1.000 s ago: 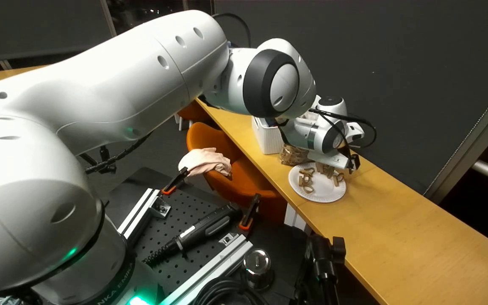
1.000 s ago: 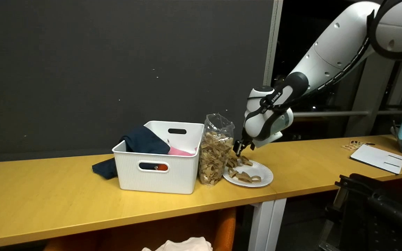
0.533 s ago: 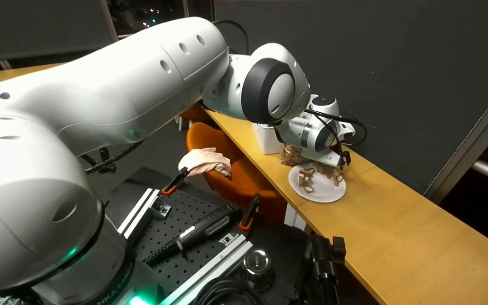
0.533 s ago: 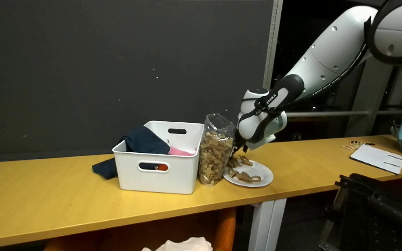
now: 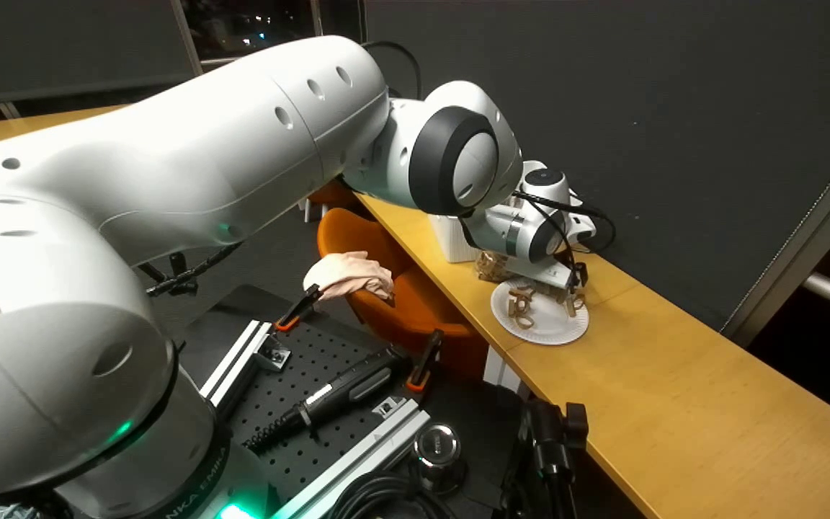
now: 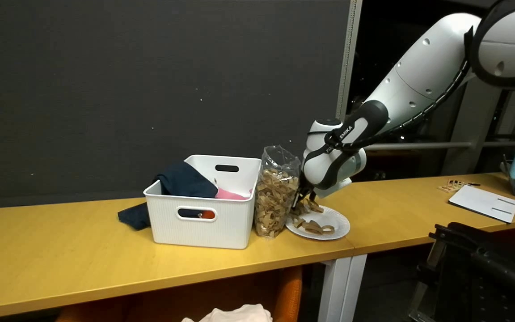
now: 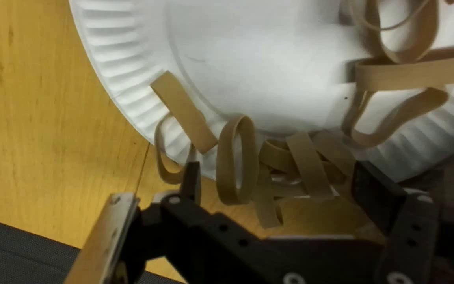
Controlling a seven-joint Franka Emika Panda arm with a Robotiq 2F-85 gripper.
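I'm watching a yellow table [image 6: 83, 259]. A white bin [image 6: 201, 233], plastic bag [image 6: 277, 199] and paper plate [image 6: 331, 218] are sitting close together on it.

"How does the arm [image 5: 220, 144] stand?"

"Stretched out from its base [image 5: 152, 461] to the plate [image 5: 552, 331]. Its outer links [image 6: 405, 82] slope down toward the plate in both exterior views."

"And the wrist [image 5: 548, 234]?"

"Bent, above the plate."

"The pincer [image 7: 280, 182], then?"

"Tilted down at the plate's rim, its two fingers [image 7: 190, 183] spread wide. Whether their tips touch the plate, I can't tell."

"Any light?"

"A green glow [image 5: 235, 512] at the base."
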